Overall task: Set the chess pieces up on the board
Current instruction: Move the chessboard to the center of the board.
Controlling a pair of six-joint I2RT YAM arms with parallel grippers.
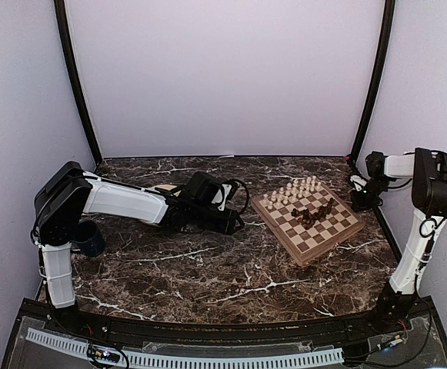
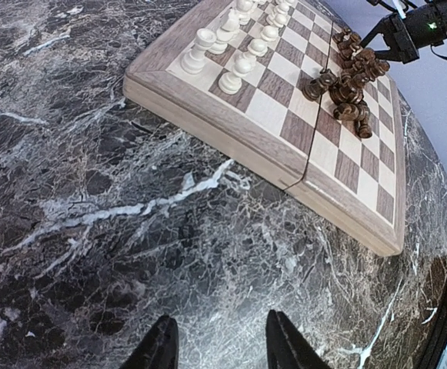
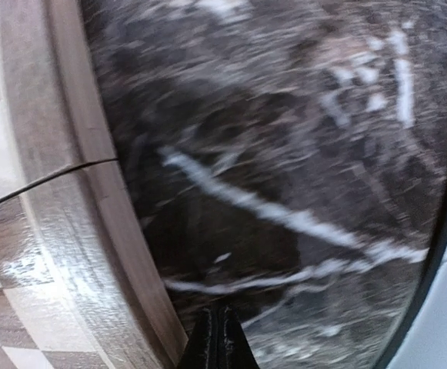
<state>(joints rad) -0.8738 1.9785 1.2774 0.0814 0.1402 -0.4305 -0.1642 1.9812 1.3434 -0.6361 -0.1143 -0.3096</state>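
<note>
The wooden chessboard [image 1: 309, 217] lies tilted on the marble table, right of centre. Several pale cream pieces [image 1: 294, 192] stand in rows on its far side. Several dark brown pieces [image 1: 313, 213] lie in a heap at its middle. In the left wrist view the board [image 2: 346, 173] shows at the top with cream pieces [image 2: 238, 38] and the dark heap [image 2: 350, 84]. My left gripper [image 2: 217, 342] is open and empty over bare marble left of the board. My right gripper [image 3: 220, 334] is shut and empty, just off the board's right edge [image 3: 77, 200].
A dark blue mug [image 1: 91, 238] stands by the left arm's base. Black posts rise at the back corners of the table. The right table edge [image 3: 438, 231] runs close beside my right gripper.
</note>
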